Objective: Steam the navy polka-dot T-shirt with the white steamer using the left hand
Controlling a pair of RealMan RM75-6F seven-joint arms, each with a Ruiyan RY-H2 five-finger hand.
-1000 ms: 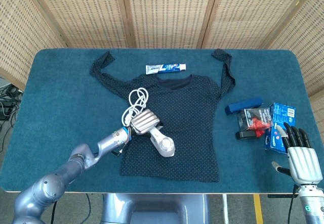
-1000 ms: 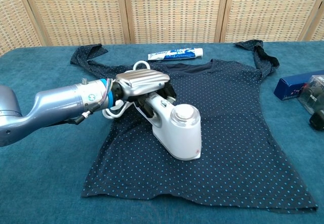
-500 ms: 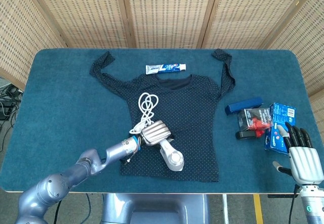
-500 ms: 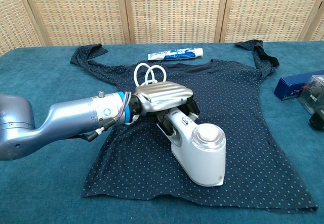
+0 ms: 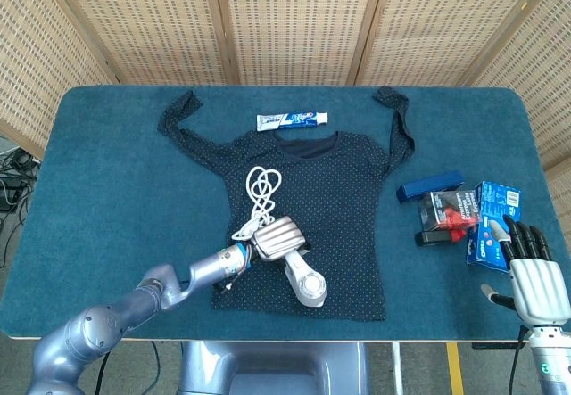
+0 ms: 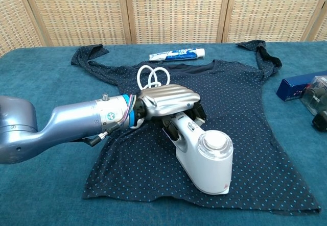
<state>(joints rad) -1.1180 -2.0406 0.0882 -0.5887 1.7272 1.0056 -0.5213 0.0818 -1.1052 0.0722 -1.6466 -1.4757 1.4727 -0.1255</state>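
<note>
The navy polka-dot T-shirt lies flat on the blue table, sleeves spread toward the back. My left hand grips the handle of the white steamer, whose head rests on the shirt near its lower hem. The steamer's white cord lies coiled on the shirt behind the hand. My right hand stays open with fingers spread at the table's front right corner, seen only in the head view.
A toothpaste tube lies just beyond the collar. A dark blue box, a black and red item and blue packets sit right of the shirt. Wicker screens stand behind the table.
My left hand has dragged the steamer across the shirt toward the lower hem and to the right; the cord has followed. The right hand has not moved.
</note>
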